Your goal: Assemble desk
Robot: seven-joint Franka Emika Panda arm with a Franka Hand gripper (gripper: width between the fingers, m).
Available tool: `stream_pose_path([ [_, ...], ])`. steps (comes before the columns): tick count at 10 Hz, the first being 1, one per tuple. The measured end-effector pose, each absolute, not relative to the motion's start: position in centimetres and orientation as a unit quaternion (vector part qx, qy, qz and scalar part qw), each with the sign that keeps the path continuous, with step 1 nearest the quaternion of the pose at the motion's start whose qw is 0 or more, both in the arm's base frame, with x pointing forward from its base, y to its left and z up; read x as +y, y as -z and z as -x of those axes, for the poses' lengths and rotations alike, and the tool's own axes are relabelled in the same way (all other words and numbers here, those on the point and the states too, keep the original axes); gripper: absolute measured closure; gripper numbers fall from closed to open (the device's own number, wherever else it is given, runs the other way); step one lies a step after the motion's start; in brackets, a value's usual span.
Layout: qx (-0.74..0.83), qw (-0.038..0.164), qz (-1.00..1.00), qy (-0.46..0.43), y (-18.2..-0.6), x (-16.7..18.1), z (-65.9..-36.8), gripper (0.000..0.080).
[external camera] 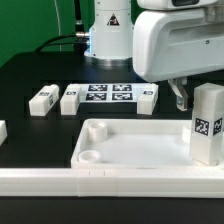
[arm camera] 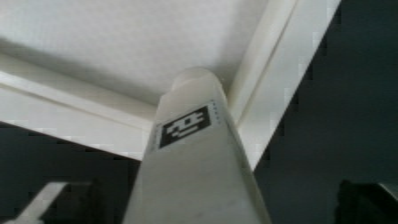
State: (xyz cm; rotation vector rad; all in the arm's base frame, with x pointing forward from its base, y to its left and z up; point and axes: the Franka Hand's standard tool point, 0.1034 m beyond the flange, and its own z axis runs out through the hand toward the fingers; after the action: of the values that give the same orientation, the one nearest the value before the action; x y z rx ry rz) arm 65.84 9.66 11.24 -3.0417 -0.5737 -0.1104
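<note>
Nearest you lay the white rail bar (external camera: 40, 182), and just behind it the desk top (external camera: 140, 150), sockets up. One upright leg (external camera: 208, 122) stood at its right end, under the gripper (external camera: 195, 98). The jaws looked wide, because the visible finger (external camera: 180, 96) did not touch this leg. A loose leg (external camera: 42, 98) and its neighbour leg (external camera: 70, 98) lay far left, beside the marker board (external camera: 110, 95). I judge you were only on the first leg.

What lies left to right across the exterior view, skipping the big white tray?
White piece at the edge → lying leg → second lying leg → marker board → hand → upright leg.
</note>
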Motion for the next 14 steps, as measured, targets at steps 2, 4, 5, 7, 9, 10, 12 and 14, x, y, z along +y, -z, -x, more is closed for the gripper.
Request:
stream_pose_path([
  [2,-0.226,0.021,0.973,0.037,-11.23,9.57,-65.85,0.0151],
  [4,-0.227,0.021,0.973,0.036,-11.20,9.56,-65.84,0.0276],
  [5,-0.226,0.021,0.973,0.036,-11.19,9.55,-65.83,0.0412],
  [7,-0.215,0.021,0.976,0.036,-11.17,9.56,-65.82,0.0511],
  [9,-0.190,0.024,0.981,0.035,-11.17,9.57,-65.82,0.0511],
  [10,-0.137,0.031,0.989,0.035,-11.14,9.57,-65.80,0.0511],
  [12,-0.045,0.035,0.998,0.038,-11.10,9.61,-65.88,0.0511],
  [14,0.075,0.037,0.996,0.043,-11.04,9.63,-65.91,0.0509],
])
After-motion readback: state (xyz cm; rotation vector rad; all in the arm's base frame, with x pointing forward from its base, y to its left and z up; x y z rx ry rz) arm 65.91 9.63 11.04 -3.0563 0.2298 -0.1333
